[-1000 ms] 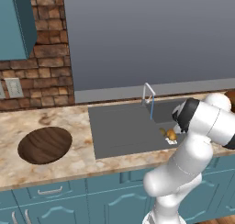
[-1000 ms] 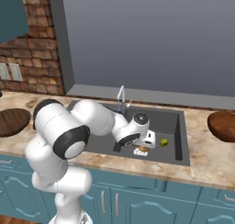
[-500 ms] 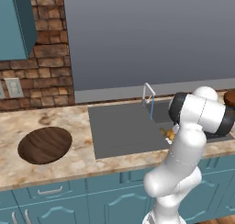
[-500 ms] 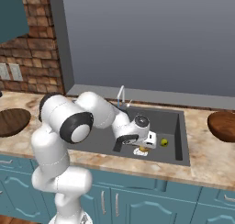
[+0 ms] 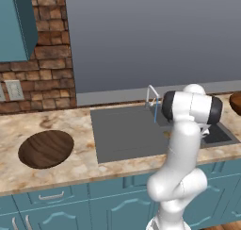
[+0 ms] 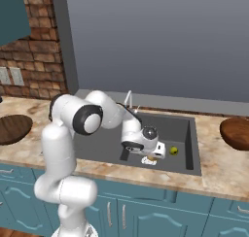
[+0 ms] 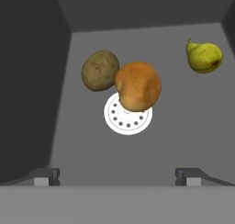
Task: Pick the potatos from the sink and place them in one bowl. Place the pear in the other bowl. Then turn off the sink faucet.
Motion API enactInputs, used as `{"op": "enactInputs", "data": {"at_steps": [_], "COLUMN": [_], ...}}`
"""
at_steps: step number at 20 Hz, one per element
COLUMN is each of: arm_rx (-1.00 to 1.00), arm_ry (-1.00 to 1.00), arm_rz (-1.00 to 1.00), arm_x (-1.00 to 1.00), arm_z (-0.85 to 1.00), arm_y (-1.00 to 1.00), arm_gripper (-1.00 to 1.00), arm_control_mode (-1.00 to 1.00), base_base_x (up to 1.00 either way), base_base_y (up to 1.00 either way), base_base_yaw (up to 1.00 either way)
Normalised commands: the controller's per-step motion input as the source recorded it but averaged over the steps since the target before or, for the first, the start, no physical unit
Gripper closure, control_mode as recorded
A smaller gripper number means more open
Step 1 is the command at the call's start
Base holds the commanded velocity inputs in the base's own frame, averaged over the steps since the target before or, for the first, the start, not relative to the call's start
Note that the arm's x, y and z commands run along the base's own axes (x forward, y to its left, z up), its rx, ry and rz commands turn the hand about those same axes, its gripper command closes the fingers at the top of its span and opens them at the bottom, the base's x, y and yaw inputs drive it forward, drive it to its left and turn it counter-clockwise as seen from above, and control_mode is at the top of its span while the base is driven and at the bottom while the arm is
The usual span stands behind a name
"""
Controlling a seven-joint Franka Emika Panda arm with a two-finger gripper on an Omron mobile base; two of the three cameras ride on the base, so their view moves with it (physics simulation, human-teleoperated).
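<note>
Two potatos, one orange (image 7: 137,86) and one olive (image 7: 100,70), are touching in the sink (image 7: 193,122); one pear (image 7: 204,57) is lying apart; the pincer (image 7: 117,175) is hanging spread, empty.

Kitchen. I face a sink (image 5: 127,135) set in a speckled stone counter (image 5: 70,165), teal cabinets (image 5: 61,203) below, brick wall (image 5: 47,59), faucet (image 5: 153,96).

arm: folded forward and down, elbow high
wrist: pointed steeply down
gripper (image 7: 117,175): jaws fully apart, held nothing
</note>
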Motion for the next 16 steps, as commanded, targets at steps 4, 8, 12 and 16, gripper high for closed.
{"op": "enactInputs", "data": {"at_steps": [4,8,12,16], "arm_rx": [0.0,0.0,0.0,0.0], "arm_ry": [-0.02,-0.01,-0.01,0.0], "arm_rz": [0.01,0.0,0.0,0.0], "arm_x": [0.26,0.38,0.49,0.45], "arm_z": [-0.22,-0.2,-0.16,-0.2], "arm_y": [-0.2,-0.03,0.0,-0.12], "arm_gripper": [-1.0,-1.0,-1.0,-1.0], "arm_control_mode": [-1.0,-1.0,-1.0,-1.0], "base_base_x": [0.0,0.0,0.0,0.0], "base_base_y": [0.0,0.0,0.0,0.0], "base_base_yaw": [0.0,0.0,0.0,0.0]}}
